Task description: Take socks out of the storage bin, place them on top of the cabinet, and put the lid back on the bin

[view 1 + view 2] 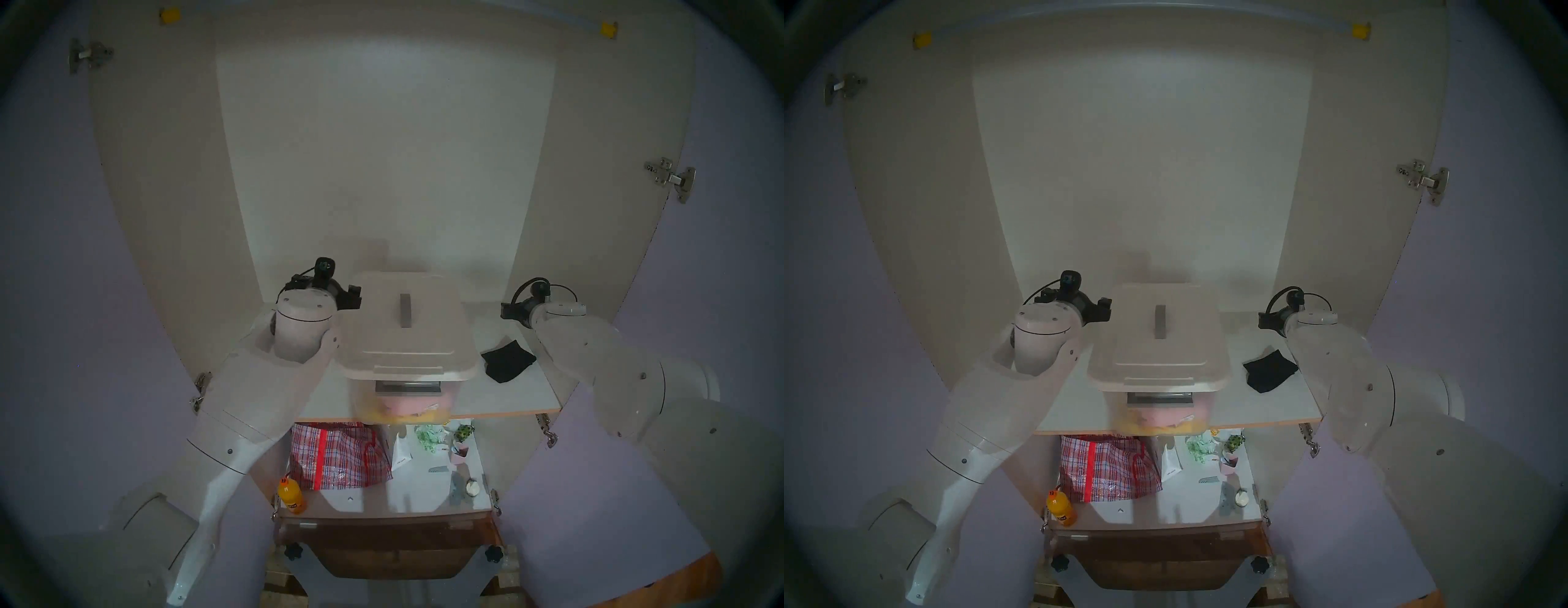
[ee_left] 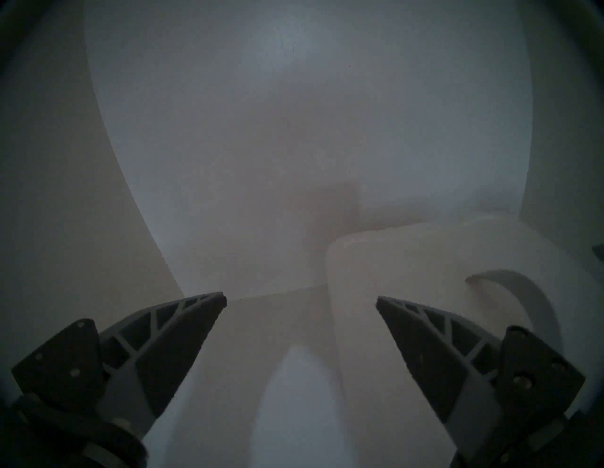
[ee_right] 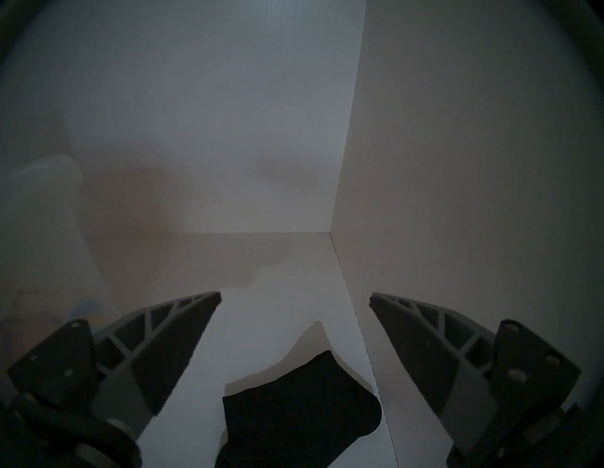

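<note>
right gripper (image 3: 295, 299) fingers (image 3: 170, 346) spread wide, empty, hovering just over the black socks (image 3: 294, 415), which lie flat on the white shelf (image 3: 277, 326) beside the cabinet (image 3: 457, 163) right wall. left gripper (image 2: 300, 299) also wide apart, holding nothing, its right finger just beside the back left corner of the lid (image 2: 408, 261); contact there is unclear.

outward: in the head view the lid (image 1: 407, 322) sits on the storage bin (image 1: 403, 403), grey bar handle up, front rim looks seated, back edge visible. socks (image 1: 507, 358) lie right of the bin, apart from it. task looks about done.

risks: left finger could catch the lid rim on pullback and skew it. right arm (image 1: 594, 352) sits close over the socks, so a low retreat could drag them toward the shelf front edge. bin front overhangs that edge slightly, so a nudge might tip it forward.

room: tight to the right side wall, open space above, clear path straight back toward the robot.
</note>
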`<state>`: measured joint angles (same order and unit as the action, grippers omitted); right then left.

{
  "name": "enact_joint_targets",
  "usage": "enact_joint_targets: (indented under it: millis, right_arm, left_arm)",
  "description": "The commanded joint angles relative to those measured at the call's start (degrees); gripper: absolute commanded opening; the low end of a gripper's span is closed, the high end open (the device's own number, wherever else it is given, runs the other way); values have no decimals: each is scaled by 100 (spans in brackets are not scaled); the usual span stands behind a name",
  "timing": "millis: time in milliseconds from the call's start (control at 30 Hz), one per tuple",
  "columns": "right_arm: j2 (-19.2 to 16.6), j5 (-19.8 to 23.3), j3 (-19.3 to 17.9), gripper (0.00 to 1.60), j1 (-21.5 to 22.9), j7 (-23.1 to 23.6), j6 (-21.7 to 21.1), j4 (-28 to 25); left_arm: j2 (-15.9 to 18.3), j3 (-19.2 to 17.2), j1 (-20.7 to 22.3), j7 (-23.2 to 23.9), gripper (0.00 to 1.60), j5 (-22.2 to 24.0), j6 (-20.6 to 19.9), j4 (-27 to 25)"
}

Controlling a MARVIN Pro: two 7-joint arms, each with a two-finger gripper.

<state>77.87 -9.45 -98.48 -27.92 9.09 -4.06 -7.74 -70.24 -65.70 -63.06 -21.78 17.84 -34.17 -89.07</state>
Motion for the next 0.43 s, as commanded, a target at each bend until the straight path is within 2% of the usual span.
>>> enact_joint_targets:
  millis: [0, 233, 400]
  right_arm:
    - [-11, -7, 9, 160, 189, 8, 98, -118]
    - [-12, -7, 11, 160, 191, 8, 108, -115]
    - [-12, -8, 11, 160, 192, 10, 112, -114]
  left_arm:
    - [55, -11, 239, -227, 160, -340, 664, 158]
    - [10, 102, 318, -298, 160, -424, 1558, 642]
    - [28, 183, 347, -352, 160, -455, 1945, 780]
